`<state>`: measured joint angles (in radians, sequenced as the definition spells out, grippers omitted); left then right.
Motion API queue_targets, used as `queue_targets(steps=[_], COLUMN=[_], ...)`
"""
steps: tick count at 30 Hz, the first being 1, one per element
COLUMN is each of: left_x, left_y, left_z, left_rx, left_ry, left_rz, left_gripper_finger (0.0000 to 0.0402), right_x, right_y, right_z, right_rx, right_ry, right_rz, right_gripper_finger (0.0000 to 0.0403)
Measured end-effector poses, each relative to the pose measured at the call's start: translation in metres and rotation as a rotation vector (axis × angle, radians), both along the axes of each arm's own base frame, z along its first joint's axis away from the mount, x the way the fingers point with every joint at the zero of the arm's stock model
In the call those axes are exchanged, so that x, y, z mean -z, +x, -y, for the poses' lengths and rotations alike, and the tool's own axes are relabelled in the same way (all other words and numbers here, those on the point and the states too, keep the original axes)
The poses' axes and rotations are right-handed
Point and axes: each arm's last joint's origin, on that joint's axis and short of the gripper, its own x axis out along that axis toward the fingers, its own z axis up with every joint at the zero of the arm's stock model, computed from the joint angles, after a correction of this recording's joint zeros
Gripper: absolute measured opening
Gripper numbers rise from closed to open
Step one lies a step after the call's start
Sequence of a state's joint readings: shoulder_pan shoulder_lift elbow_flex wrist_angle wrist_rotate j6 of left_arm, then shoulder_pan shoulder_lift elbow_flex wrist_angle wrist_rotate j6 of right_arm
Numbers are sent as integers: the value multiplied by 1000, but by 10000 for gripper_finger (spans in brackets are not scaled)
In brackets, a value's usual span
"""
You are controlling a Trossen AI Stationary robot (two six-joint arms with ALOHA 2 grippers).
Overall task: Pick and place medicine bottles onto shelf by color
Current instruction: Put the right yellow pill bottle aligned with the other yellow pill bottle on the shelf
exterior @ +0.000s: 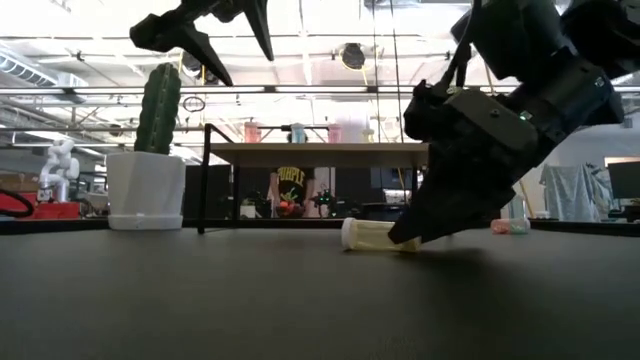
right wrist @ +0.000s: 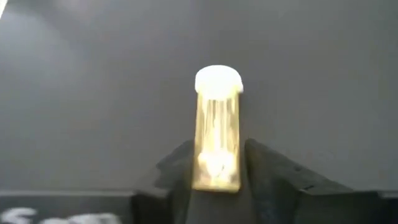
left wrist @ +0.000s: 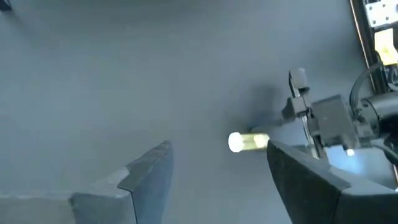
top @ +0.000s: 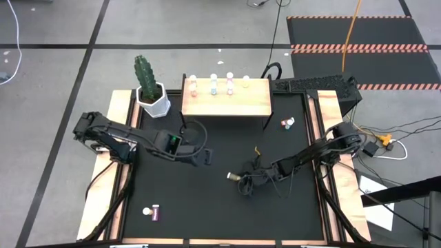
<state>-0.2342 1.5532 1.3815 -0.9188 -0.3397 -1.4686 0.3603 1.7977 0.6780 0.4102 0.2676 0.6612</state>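
A yellow medicine bottle (right wrist: pixel 217 124) with a white cap lies on its side on the black table, near the middle. My right gripper (right wrist: pixel 217 163) is shut on it, low over the table (top: pixel 242 179). My left gripper (top: pixel 202 156) hangs open above the table to the left of the bottle, with nothing between its fingers (left wrist: pixel 214 155). The light wooden shelf (top: pixel 226 102) stands at the far edge with several bottles (top: pixel 213 84) upright on top. Two bottles (top: pixel 288 123) lie at the right, and two more (top: pixel 152 212) at the near left. My right gripper pinches the yellow bottle's bottom end (right wrist: pixel 216 173) between its two fingers, one on each side of the body. The fingers (exterior: pixel 425 228) slant down from the table's right and lie along the bottle. The bottle lies level on the table, its white cap (right wrist: pixel 218 81) pointing left.
A white pot with a green cactus (top: pixel 151 93) stands at the far left beside the shelf. Wooden rails (top: pixel 120 110) border the table left and right. Black cables (top: pixel 265 179) trail by the right gripper. The black mat between the two arms is bare but for the yellow bottle.
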Motion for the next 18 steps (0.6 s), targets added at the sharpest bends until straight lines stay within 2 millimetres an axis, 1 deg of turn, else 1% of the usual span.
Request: queue_targets(steps=[2,4,6,8,13,15,18], left_x=[0,0,-1,-4,-14,-20,-29], left_y=[0,0,2,6,19,22,28], left_z=[2,4,5,5,2,2,3], left_rx=[0,3,4,20,142,207,317], left_ry=[-5,-8,-8,17,127,176,271], left_rz=[3,13,34,83,201,243,313], left_gripper_finger=[254,254,255,255,259,261,260], right_x=[-2,-5,-11,-18,-47,-58,-83], right_y=[-2,-3,-4,-6,-9,-15,-24], right_z=[0,1,0,0,4,7,11], right_rx=[3,-2,-12,-34,-11,18,44], right_ry=[3,7,15,5,-12,-18,5], right_rz=[-11,-15,-5,11,133,181,306], right_gripper_finger=[109,93,87,91,115,114,102])
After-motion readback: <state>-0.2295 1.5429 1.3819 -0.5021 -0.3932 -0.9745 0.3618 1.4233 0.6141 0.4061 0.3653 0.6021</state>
